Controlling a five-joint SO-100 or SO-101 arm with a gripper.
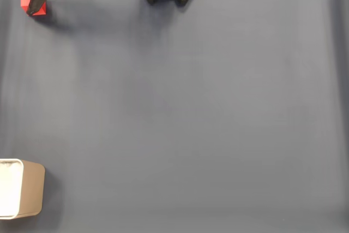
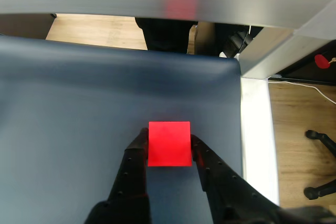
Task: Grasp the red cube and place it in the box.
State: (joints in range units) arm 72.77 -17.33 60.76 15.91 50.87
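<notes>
A: While the gripper (image 2: 169, 148) brackets the red cube (image 2: 169, 144) at 11 o'clock of the mat (image 1: 180, 107) in the fixed view, jaws narrow on both flanks, is it clamped?

B: Cannot tell. Probably light, rigid, matte; flat opposite faces suit the grasp. Box (image 1: 32, 189) sits at 8 o'clock.

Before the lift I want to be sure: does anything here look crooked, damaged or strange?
Nothing stands out. The red cube sits squarely between the gripper fingers, and the box stands upright.

My gripper (image 2: 169, 139) straddles red cube (image 2: 169, 144), black fingers (image 2: 137, 153) touching its left and right faces. Cube on dark blue mat (image 2: 79, 108), near mat's corner.
</notes>
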